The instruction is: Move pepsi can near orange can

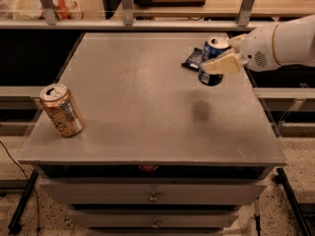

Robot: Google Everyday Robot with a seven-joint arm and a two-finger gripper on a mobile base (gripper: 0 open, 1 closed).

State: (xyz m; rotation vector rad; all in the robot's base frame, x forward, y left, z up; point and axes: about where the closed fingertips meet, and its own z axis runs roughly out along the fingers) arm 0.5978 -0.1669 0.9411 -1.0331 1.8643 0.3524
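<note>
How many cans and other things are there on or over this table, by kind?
Drink cans: 2, the orange can at the left, the pepsi can held aloft in the pincer at the right.
Snack packet: 1.
Total: 3.

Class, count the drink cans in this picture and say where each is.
2. The orange can stands near the table's front-left corner; the pepsi can is held above the table's right side by the end effector. None looks hidden.

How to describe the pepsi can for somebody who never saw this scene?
Over the far right of the grey table, the white arm's gripper holds the pepsi can clear of the top. It is dark blue, unlike the orange can at front left and the flat dark packet beside it.
</note>
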